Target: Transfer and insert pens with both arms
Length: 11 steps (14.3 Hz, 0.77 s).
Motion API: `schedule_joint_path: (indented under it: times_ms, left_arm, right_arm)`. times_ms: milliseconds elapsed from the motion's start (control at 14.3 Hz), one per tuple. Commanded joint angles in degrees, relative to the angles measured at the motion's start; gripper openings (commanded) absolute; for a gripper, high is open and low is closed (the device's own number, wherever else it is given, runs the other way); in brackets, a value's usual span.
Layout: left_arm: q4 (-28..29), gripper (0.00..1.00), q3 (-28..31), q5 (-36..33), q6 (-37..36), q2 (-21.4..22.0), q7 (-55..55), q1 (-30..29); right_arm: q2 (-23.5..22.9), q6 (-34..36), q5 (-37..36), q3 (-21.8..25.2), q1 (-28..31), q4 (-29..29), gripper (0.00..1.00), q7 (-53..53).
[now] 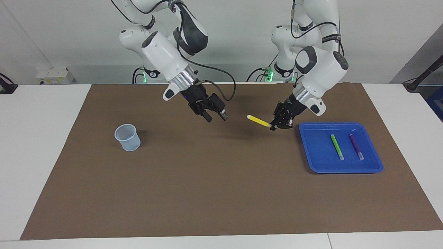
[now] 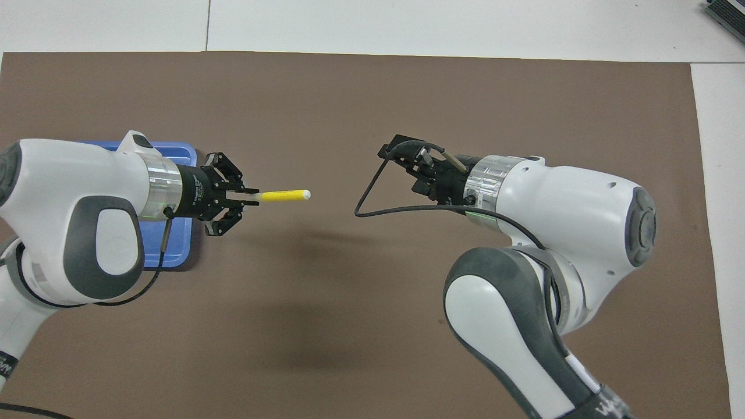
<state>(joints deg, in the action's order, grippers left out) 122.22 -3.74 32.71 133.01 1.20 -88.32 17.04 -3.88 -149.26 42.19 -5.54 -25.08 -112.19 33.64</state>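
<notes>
In the overhead view the left arm's white body covers most of the blue tray (image 2: 174, 152), so the green pen (image 1: 336, 146) and purple pen (image 1: 356, 146) lying in it show only in the facing view, side by side and apart. The mesh cup (image 1: 127, 137) is hidden in the overhead view under the right arm; in the facing view it stands upright on the brown mat (image 1: 221, 193) toward the right arm's end of the bench (image 1: 41, 138).

The left gripper (image 1: 272, 126) hangs over the mat just beside the tray, on the tray's side toward the right arm, its wrist slanting down from the robots' end. Its jaws are clamped on one end of the yellow pen (image 1: 259, 120), which sticks out nearly level with its pale tip pointing at the right gripper (image 1: 216, 117).

The right gripper is raised over the middle of the mat, wrist slanting down toward the pen. Its jaws stand apart and hold nothing. A clear gap separates the pen's tip from them. A black cable (image 2: 384, 198) loops from that wrist.
</notes>
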Motion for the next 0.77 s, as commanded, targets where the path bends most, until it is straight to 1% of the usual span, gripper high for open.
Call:
schedule_joint_path:
  times_ms: [0,280,490,700]
  left_arm:
    - [2.3,0.0,0.8,0.8,2.8,2.9,-5.4,2.8]
    - [2.2,0.0,0.8,0.8,3.7,4.6,-10.5,5.1]
    - [2.3,0.0,0.8,0.8,6.2,5.0,-14.6,7.7]
    - [2.3,0.0,0.8,0.8,7.4,5.0,-16.4,9.0]
  right_arm:
    - [-0.1,0.1,1.3,-0.1,0.1,0.8,1.0,-1.2]
    - [0.2,0.3,1.3,-0.1,0.1,0.4,1.0,-1.6]
    - [0.9,4.8,1.3,-0.1,0.1,0.1,0.99,-1.7]
    - [1.0,6.2,1.3,-0.4,0.0,0.4,0.99,-0.9]
